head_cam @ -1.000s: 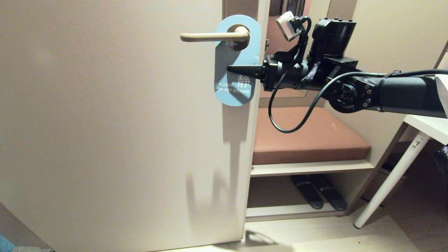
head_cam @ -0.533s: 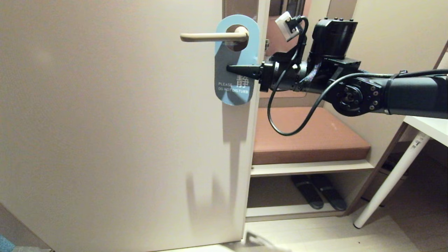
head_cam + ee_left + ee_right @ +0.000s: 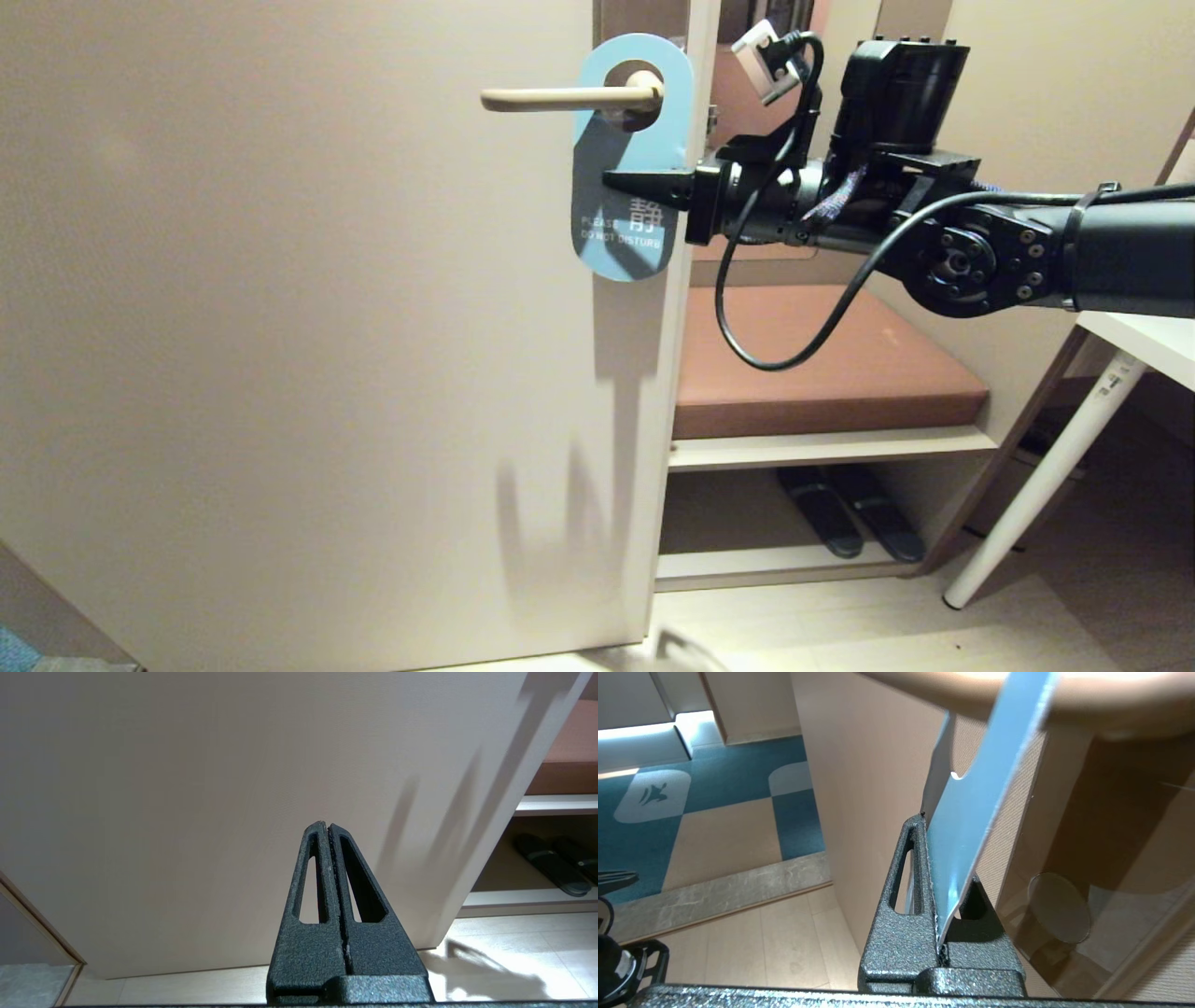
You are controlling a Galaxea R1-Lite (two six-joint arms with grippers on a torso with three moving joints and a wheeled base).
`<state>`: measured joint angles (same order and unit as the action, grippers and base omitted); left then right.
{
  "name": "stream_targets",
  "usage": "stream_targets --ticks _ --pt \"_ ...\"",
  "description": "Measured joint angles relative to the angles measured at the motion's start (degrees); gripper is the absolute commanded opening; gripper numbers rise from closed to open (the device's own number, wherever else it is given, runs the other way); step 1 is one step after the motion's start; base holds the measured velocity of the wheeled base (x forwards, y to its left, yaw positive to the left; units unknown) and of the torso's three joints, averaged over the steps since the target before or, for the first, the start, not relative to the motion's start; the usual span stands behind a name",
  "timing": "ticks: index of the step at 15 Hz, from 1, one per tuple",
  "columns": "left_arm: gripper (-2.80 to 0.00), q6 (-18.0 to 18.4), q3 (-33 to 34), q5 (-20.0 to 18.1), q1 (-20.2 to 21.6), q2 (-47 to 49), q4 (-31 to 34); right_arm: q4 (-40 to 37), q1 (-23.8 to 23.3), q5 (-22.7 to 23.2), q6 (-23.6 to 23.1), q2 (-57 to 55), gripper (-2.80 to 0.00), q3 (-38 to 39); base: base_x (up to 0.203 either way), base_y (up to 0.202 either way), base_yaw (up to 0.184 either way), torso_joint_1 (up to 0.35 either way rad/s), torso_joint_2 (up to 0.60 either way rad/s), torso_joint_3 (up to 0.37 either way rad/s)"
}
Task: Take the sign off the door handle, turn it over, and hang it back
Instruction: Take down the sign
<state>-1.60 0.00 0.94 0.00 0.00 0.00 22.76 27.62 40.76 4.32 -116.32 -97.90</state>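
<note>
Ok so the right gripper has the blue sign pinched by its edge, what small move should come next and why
Probably slide the sign leftward along the door handle toward its free end. The right gripper is shut on the sign's edge, but the hole is around the lever near its base, blue side out, so the sign cannot be turned over until it clears the tip.
</note>
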Motion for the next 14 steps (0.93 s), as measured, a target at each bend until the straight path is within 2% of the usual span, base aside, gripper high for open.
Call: stream_targets --ticks 7,14 --pt "-2.8 0.0 0.0 0.0 0.0 0.0 0.0 -0.1 0.7 -0.6 -1.3 3.3 -2.8 3.5 0.0 0.0 0.0 0.0 0.0 0.0" --pt "-2.8 0.0 0.0 0.0 0.0 0.0 0.0 0.0 4.8 -10.7 -2.6 4.0 -2.8 4.9 0.0 0.0 0.0 0.0 0.0 0.0"
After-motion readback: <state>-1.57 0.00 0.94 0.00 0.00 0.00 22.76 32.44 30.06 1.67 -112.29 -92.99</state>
